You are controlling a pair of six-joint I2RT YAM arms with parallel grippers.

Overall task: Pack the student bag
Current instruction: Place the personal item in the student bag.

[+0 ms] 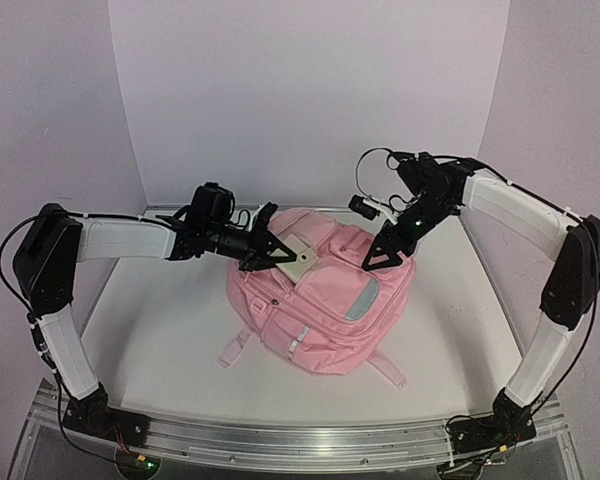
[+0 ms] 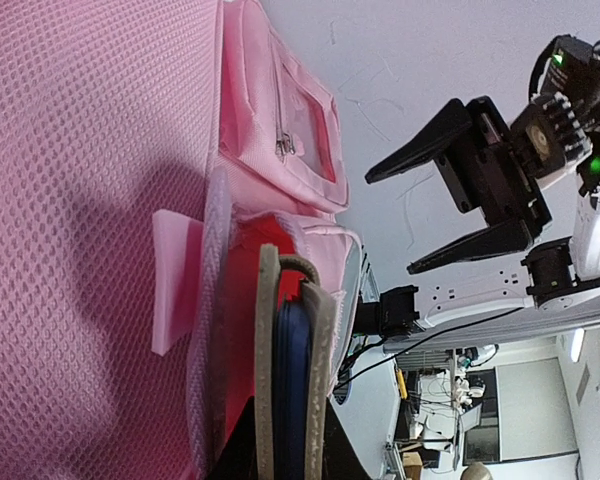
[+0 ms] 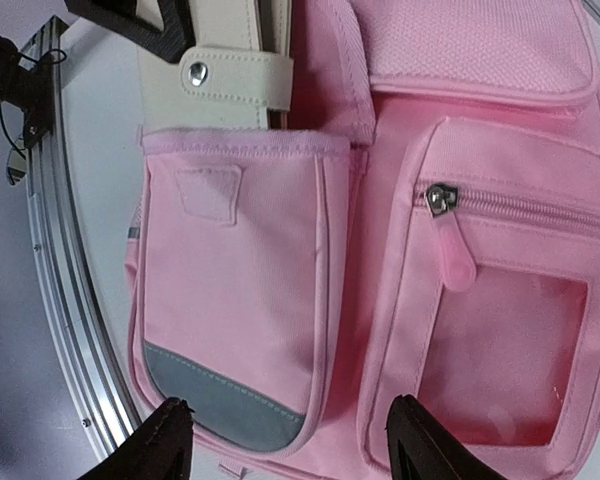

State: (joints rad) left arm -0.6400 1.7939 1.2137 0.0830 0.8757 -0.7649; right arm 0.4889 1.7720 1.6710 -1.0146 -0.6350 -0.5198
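Note:
The student bag, a pink backpack, lies flat on the white table with its front pockets facing up. My left gripper is shut on a cream case with a snap button. The case's lower end sits in the bag's pocket with a grey band, and its upper part sticks out. In the left wrist view the case shows a dark blue middle between beige sides, clamped by my gripper. My right gripper hovers open over the bag's right side, its fingertips astride the pocket's lower edge.
A zipped pocket with a clear window lies beside the grey-banded one. Pale straps trail toward the near edge. An aluminium rail runs along the front. White walls close in the back and sides.

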